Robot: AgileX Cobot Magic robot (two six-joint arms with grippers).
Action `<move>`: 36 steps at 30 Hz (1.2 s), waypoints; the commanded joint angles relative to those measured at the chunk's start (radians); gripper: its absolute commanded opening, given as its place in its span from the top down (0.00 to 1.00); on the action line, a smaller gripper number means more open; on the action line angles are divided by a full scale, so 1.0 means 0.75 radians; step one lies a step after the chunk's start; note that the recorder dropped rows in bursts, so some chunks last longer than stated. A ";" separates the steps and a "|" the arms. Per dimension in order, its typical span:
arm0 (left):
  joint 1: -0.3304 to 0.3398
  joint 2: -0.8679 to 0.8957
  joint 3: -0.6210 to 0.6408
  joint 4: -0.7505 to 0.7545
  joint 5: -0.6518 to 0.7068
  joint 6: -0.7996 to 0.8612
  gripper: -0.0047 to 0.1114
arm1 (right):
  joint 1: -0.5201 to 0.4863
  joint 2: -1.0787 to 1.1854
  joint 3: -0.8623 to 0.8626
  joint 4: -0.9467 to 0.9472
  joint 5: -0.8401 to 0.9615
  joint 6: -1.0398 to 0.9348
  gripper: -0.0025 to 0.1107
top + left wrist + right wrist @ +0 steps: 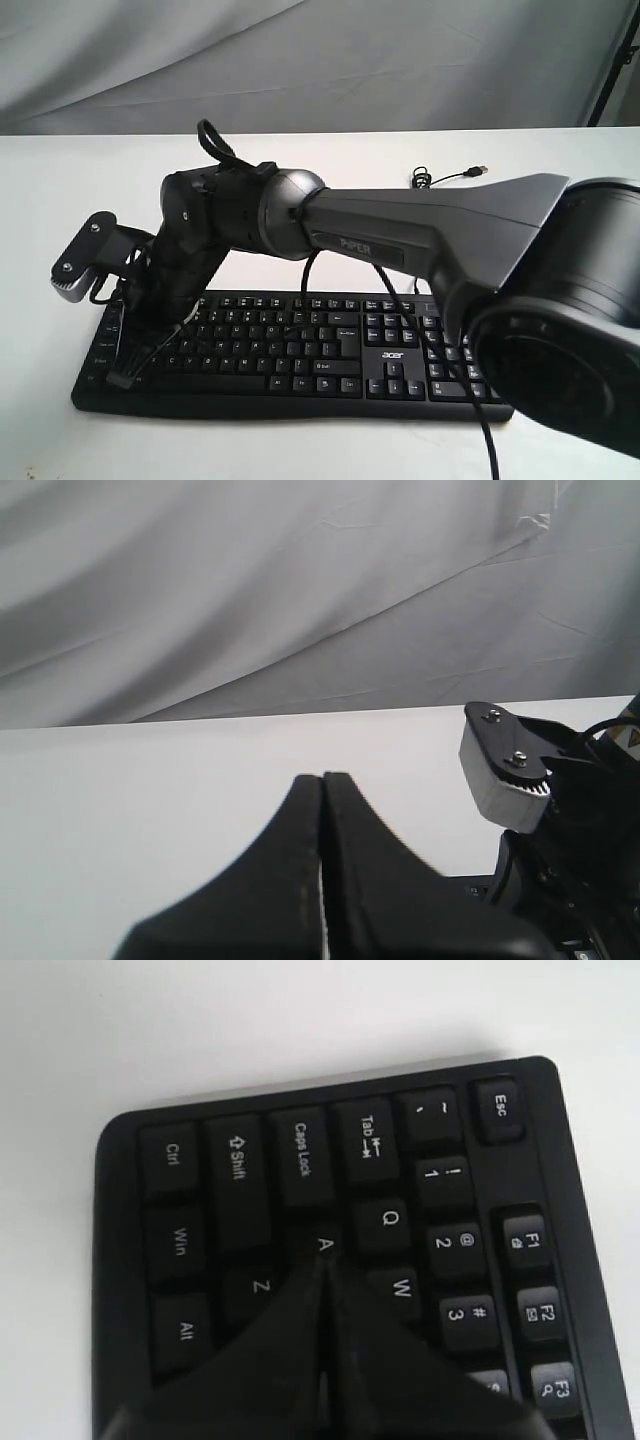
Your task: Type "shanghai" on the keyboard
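Observation:
The black acer keyboard lies on the white table, its thin USB cable trailing behind it. My right arm reaches across the middle to the keyboard's left end. There my right gripper is shut with nothing in it. In the right wrist view the keyboard fills the frame and the shut right gripper points at the A key; whether it touches the key I cannot tell. My left gripper is shut and empty over bare table, and does not show in the exterior view.
The white table runs back to a grey cloth backdrop. The right arm's wrist camera shows beside the left gripper. The right arm's big dark base link covers the keyboard's right end.

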 commanded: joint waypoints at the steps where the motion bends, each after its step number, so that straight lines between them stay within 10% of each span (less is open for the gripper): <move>1: -0.009 -0.003 0.002 -0.002 -0.007 -0.004 0.96 | 0.002 0.010 -0.003 -0.011 0.008 0.003 0.98; 21: -0.009 -0.003 0.002 -0.002 -0.007 -0.004 0.96 | 0.002 -0.133 0.005 -0.185 0.113 0.097 0.98; 29: -0.009 -0.003 0.002 -0.002 -0.007 -0.004 0.96 | -0.075 -0.464 0.691 -0.071 -0.338 0.093 0.98; 36: -0.009 -0.003 0.002 -0.002 -0.007 -0.004 0.96 | -0.077 -0.465 0.748 -0.013 -0.436 0.075 0.98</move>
